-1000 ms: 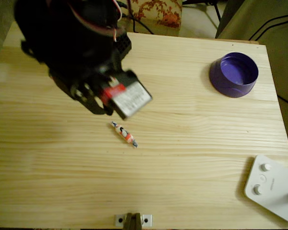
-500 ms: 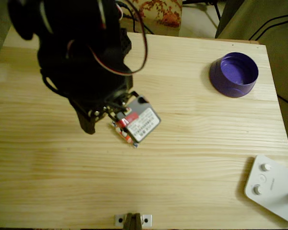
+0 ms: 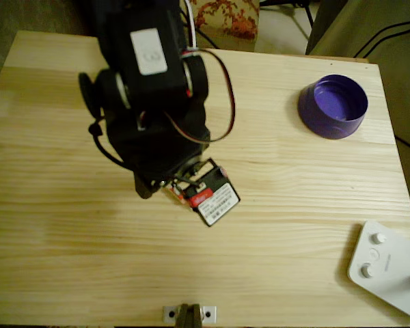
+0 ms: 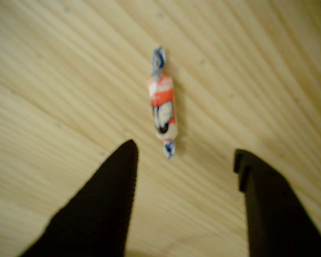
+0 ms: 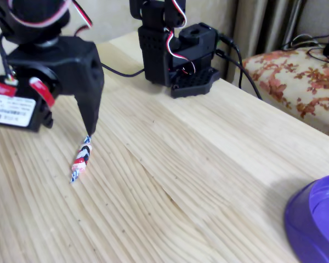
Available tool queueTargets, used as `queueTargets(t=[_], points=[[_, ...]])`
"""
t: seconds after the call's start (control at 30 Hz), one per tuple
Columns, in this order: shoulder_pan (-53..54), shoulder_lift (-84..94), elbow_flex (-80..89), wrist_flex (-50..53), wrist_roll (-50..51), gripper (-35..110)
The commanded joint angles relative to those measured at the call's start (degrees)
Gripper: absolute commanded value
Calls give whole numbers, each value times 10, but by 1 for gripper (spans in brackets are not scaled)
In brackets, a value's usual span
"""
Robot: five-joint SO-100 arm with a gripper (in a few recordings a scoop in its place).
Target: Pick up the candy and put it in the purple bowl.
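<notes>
On the bare pine table [image 3: 68, 260], the candy [image 4: 162, 104] lies just ahead of the gripper [image 4: 184, 160] — in the wrist view it sits above the gap, its near twisted end roughly level with the left fingertip and closer to that finger than to the right one. Long axis runs nearly straight away from the camera, tilted slightly, so it lines up with your approach rather than across the jaws; you'd be closing on the narrow width, which is what you want. Fingers are spread wide, nothing between them yet.

In the fixed view the dark fingertip [image 5: 90, 129] stands right at the candy's upper twist [image 5: 81, 159] — touching or just off it, can't tell. You likely need to push forward a bit and shift left so the wrapper body is centred before closing.

The purple bowl [image 3: 333, 106] is well apart, at the far right corner in the overhead view, with the white knobbed device [image 3: 389, 268] near the lower right.

Versus a second ago — the arm has swung forward and down over the candy, which was in plain sight on the overhead then and is now under the gripper body; the candy itself looks unmoved
</notes>
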Motion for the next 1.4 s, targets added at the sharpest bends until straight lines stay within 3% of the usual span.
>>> queueTargets(t=[0.0, 0.47, 1.37], points=[[-9, 26, -8, -5, -10, 39], [-83, 76, 91, -47, 11, 39], [-23, -74, 39, -134, -20, 39]])
